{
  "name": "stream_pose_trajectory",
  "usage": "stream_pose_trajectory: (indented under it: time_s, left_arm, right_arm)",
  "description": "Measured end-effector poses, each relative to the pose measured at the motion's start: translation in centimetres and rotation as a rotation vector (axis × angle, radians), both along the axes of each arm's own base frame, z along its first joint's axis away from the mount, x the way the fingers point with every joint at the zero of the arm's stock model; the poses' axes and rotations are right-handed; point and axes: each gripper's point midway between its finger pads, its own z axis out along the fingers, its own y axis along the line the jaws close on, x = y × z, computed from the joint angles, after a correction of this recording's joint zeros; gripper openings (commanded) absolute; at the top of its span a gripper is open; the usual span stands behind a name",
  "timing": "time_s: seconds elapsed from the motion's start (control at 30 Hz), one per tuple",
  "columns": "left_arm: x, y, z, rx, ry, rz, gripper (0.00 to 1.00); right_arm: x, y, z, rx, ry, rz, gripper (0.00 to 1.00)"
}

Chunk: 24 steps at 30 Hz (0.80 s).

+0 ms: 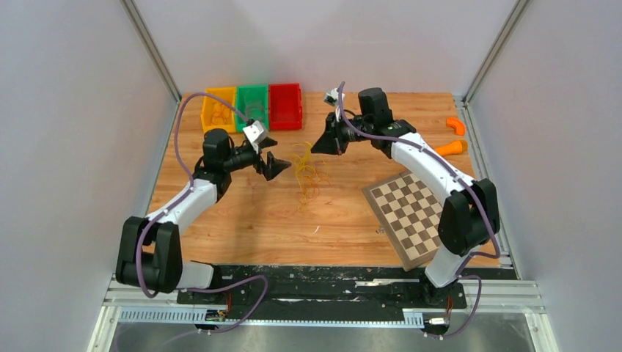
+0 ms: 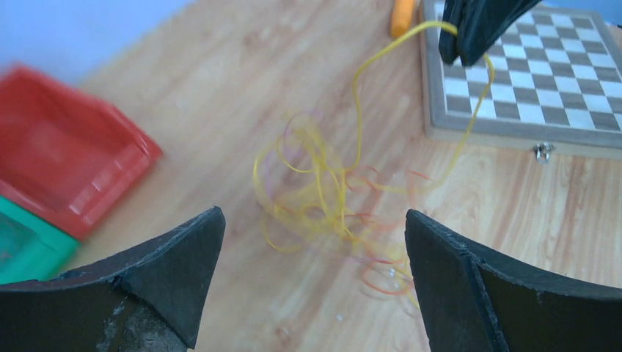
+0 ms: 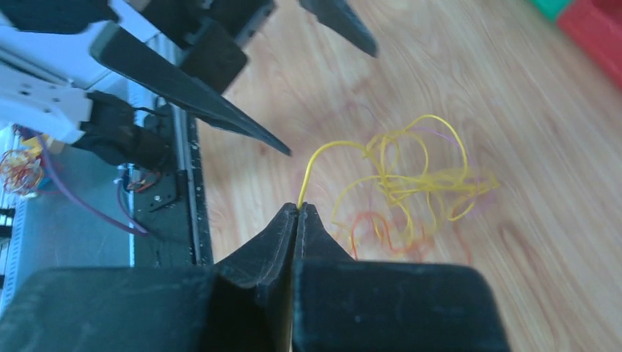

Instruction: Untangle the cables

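Right gripper (image 3: 298,207) pinched shut on one yellow strand (image 3: 306,174) | left gripper (image 2: 314,214) gaping, empty | cables (image 3: 411,183) just beyond its tips: light, springy, snag-prone; grip a loose end

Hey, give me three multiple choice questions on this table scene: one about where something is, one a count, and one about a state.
1. Where does the chessboard lie?
A) on the right, toward the near edge
B) at the far left corner
C) leaning upright against the back wall

2. How many bins stand in the row at the far edge?
A) two
B) three
C) five

3. What is the right gripper doing?
A) standing wide open
B) shut on nothing
C) shut on a yellow cable

Answers:
1 A, the board lies flat on the right side.
2 B, one yellow, one green and one red.
3 C, the strand runs out from between its closed fingertips.
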Motion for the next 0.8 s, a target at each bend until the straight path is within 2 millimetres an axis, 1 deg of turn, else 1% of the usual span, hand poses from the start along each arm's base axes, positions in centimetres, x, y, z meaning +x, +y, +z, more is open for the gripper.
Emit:
stream_pose_trajectory:
  time_s: [0.07,0.13,0.2,0.27,0.37,0.43,0.47,0.53,0.6,0.63,0.7,0.73,0.8]
  left_arm:
    - [-0.1,-0.3,3.0,-0.018,-0.121,-0.017,1.0]
    - [-0.7,-1.0,5.3,-0.033,-0.213,-0.046,1.0]
    - [-1.4,-2.1,7.1,-0.047,-0.282,-0.086,1.0]
    - [-1.9,-3.2,7.8,-0.058,-0.317,-0.117,0.99]
    - [-1.9,-4.1,7.5,-0.065,-0.315,-0.134,0.95]
    - [-1.4,-4.3,6.5,-0.06,-0.291,-0.117,0.92]
    - [-1.1,-4.1,5.6,-0.053,-0.27,-0.1,0.9]
    - [-0.9,-3.6,3.0,-0.031,-0.207,-0.059,0.87]
    - [-1.2,-2.8,0.1,-0.011,-0.133,-0.025,0.84]
    - [-1.5,-2.4,-1.1,-0.002,-0.099,-0.011,0.81]
    - [-2.2,-1.5,-3.8,0.021,-0.018,0.022,0.76]
    - [-2.6,-1.1,-5.0,0.034,0.021,0.038,0.75]
    - [-2.9,-0.4,-6.2,0.041,0.068,0.065,0.74]
  right_arm:
    - [-1.1,1.0,2.6,0.042,-0.05,0.044,0.0]
    - [-2.3,1.9,4.3,0.071,-0.079,0.086,0.0]
    - [-3.3,2.8,5.8,0.095,-0.104,0.125,0.0]
    - [-3.8,3.5,7.0,0.114,-0.115,0.144,0.0]
    - [-4.2,4.3,9.6,0.15,-0.138,0.152,0.0]
    - [-4.0,4.4,11.8,0.182,-0.171,0.142,0.0]
    - [-3.8,4.4,12.9,0.198,-0.188,0.131,0.0]
    - [-3.6,4.2,15.4,0.235,-0.234,0.101,0.0]
    - [-3.5,3.8,17.6,0.269,-0.278,0.068,0.0]
    - [-3.5,3.6,18.8,0.287,-0.303,0.052,0.0]
    - [-3.0,3.1,21.6,0.331,-0.367,0.007,0.0]
    - [-2.8,2.9,23.3,0.357,-0.402,-0.015,0.0]
    - [-2.3,2.1,26.8,0.414,-0.482,-0.067,0.0]
